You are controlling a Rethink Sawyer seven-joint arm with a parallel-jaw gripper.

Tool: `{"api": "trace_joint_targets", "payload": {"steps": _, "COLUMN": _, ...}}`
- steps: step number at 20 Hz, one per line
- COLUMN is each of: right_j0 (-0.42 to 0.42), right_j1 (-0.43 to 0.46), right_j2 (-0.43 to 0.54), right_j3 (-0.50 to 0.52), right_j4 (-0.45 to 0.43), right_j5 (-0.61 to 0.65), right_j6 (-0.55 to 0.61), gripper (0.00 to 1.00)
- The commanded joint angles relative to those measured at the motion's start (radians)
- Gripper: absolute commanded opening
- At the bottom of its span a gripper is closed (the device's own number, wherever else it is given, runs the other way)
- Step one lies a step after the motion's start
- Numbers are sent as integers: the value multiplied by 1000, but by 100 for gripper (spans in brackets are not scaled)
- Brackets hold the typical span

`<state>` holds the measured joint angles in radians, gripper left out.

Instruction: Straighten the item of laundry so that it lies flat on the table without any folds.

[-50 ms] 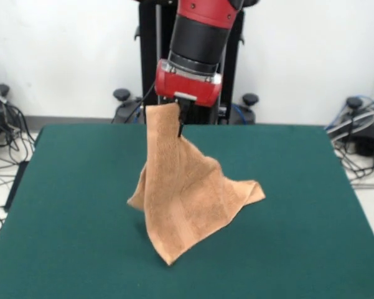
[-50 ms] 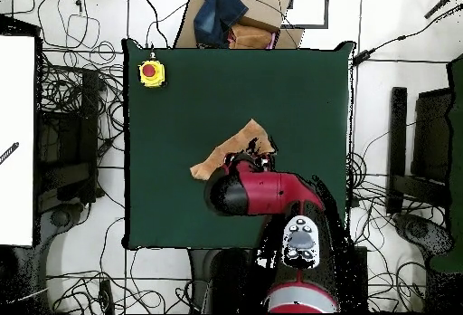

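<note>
The gripper, fingers clenched on one corner, holds the towel raised above the table. The towel's lower folds rest near the table's centre; a yellow button box sits at 10 o'clock in the overhead view.

White wall behind, plain. Pale floor all round, lots of black cables lying on it. Dark stand feet at right edge. Overhead: cardboard box with blue cloth at top, yellow box with red button upper left, white board at left edge.
</note>
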<state>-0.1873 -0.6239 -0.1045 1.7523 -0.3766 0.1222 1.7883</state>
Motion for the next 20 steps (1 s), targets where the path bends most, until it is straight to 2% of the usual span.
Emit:
{"api": "trace_joint_targets", "payload": {"steps": 1, "right_j0": -58, "right_j1": -14, "right_j2": 252, "right_j3": -105, "right_j4": -166, "right_j5": 51, "right_j6": -197, "gripper": 0}}
{"api": "trace_joint_targets", "payload": {"steps": 4, "right_j0": -75, "right_j1": -8, "right_j2": 251, "right_j3": -101, "right_j4": -141, "right_j5": 90, "right_j6": -92, "gripper": 0}}
{"api": "trace_joint_targets", "payload": {"steps": 7, "right_j0": -42, "right_j1": 2, "right_j2": 184, "right_j3": -101, "right_j4": -104, "right_j5": 110, "right_j6": 11, "gripper": 0}}
{"api": "trace_joint_targets", "payload": {"steps": 11, "right_j0": -32, "right_j1": -4, "right_j2": 197, "right_j3": -104, "right_j4": -102, "right_j5": 112, "right_j6": 12, "gripper": 0}}
{"api": "trace_joint_targets", "payload": {"steps": 13, "right_j0": -3, "right_j1": -6, "right_j2": 160, "right_j3": -96, "right_j4": -76, "right_j5": 109, "right_j6": 65, "gripper": 0}}
{"api": "trace_joint_targets", "payload": {"steps": 15, "right_j0": 20, "right_j1": 5, "right_j2": 101, "right_j3": -47, "right_j4": 8, "right_j5": 123, "right_j6": 190, "gripper": 0}}
{"api": "trace_joint_targets", "payload": {"steps": 17, "right_j0": 38, "right_j1": 21, "right_j2": 47, "right_j3": 44, "right_j4": 162, "right_j5": 177, "right_j6": 370, "gripper": 0}}
{"api": "trace_joint_targets", "payload": {"steps": 20, "right_j0": 109, "right_j1": 33, "right_j2": -47, "right_j3": 130, "right_j4": 344, "right_j5": 178, "right_j6": 561, "gripper": 0}}
